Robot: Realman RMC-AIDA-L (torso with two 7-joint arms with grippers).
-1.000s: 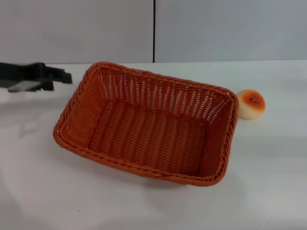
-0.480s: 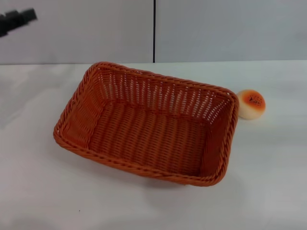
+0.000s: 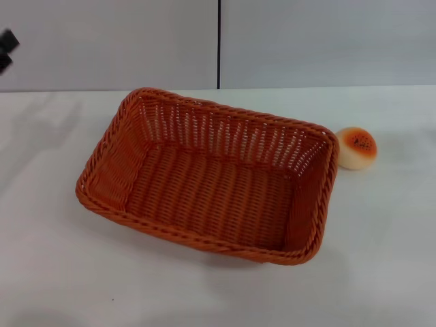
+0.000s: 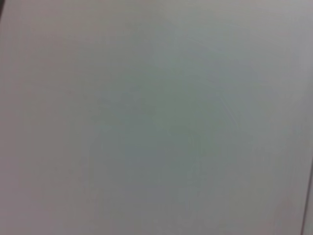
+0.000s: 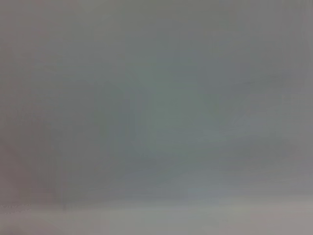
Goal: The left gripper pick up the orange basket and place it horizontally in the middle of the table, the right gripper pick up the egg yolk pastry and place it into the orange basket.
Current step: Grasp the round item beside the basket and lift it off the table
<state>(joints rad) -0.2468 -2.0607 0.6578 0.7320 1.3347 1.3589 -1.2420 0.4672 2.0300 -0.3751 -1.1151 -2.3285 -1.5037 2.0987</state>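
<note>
The orange basket (image 3: 211, 174) rests on the white table (image 3: 61, 272) near its middle, lying roughly crosswise with its long side slightly slanted, and it holds nothing. The egg yolk pastry (image 3: 356, 148) sits on the table just outside the basket's right end, close to its rim. Only a small black tip of my left gripper (image 3: 5, 49) shows at the far left edge of the head view, raised well above and away from the basket. My right gripper is out of view. Both wrist views show only a plain grey surface.
A grey wall with a dark vertical seam (image 3: 219, 44) stands behind the table's far edge. White tabletop surrounds the basket in front and at both sides.
My left gripper rose from beside the basket's left end and withdrew up and to the left, almost leaving the head view. The basket and the pastry have not moved.
</note>
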